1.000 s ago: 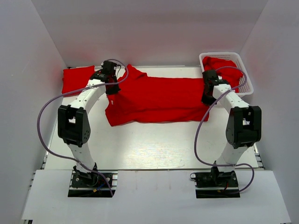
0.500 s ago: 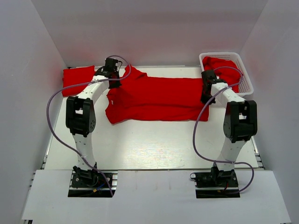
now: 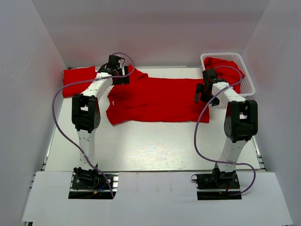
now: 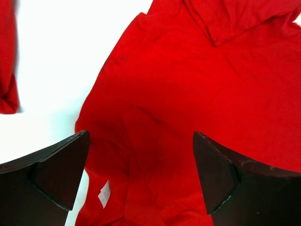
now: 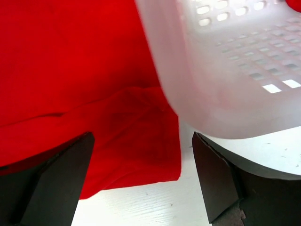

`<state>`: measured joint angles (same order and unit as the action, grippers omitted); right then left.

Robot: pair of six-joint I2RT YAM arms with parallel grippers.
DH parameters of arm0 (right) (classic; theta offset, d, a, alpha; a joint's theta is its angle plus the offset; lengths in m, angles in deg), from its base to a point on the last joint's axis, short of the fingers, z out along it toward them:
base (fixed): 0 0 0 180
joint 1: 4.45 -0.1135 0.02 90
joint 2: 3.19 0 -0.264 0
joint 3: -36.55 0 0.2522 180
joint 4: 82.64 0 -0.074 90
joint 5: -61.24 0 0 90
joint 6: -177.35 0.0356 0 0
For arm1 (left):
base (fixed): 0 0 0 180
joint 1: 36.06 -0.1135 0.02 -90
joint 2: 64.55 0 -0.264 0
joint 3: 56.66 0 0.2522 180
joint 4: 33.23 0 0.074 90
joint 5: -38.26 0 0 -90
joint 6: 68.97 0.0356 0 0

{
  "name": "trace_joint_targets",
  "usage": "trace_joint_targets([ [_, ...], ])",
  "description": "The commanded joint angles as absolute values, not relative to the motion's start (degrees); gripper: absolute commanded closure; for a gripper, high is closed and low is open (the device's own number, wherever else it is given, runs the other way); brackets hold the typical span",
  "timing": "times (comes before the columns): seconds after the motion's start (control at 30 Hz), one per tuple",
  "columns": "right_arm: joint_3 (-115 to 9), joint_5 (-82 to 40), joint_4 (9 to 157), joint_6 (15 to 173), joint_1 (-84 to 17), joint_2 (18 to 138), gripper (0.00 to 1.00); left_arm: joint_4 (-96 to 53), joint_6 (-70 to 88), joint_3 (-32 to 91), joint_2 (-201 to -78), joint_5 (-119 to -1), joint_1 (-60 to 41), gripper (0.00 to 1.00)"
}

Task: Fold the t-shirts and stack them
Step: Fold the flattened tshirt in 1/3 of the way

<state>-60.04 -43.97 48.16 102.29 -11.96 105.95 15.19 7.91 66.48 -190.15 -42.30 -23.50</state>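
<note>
Gaping over a t-shirt (image 3: 155, 101) (spread flat): left gripper (image 4: 141, 136), right gripper (image 5: 142, 136).

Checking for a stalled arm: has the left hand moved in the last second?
Yes. The left hand has shifted to the right and slightly farther back, away from the folded shirt lying at far left.

No legible text, brand, number or sign in any view, one small white sewn tag (image 4: 104, 194) on the spread bright red cloth t-shirt (image 4: 197, 94), tag face unreadable, no print discernible
</note>
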Motion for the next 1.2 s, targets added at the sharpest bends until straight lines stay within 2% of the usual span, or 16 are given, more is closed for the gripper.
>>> trace_joint_targets([
  [0.0, -60.5, -40.2, 49.2, 101.9, -12.0, 101.5, 0.1, 15.7, 9.0, 66.2, -182.4, -42.8, -23.7, 0.0],
  [0.13, -58.5, -38.8, 49.4, 102.4, -12.2, 98.2, 0.1, 17.7, 8.5, 60.0, -175.8, -42.8, -23.7, 0.0],
  [0.33, -47.7, -39.1, 51.5, 106.0, -12.3, 91.1, 0.1, 20.9, 1.9, 39.4, -161.4, -42.7, -23.1, 0.0],
  [0.53, -39.6, -40.6, 54.6, 108.4, -12.3, 87.7, 0.1, 20.0, -2.8, 23.0, -153.8, -46.1, -22.6, 0.0],
  [0.83, -38.1, -39.8, 61.1, 109.0, -12.1, 90.4, 0.1, 14.6, -3.9, 16.6, -155.9, -47.1, -23.1, 0.0],
  [1.17, -38.9, -39.4, 64.0, 108.4, -12.1, 95.2, 0.1, 9.6, -4.5, 16.6, -161.5, -45.5, -23.8, 0.0],
])
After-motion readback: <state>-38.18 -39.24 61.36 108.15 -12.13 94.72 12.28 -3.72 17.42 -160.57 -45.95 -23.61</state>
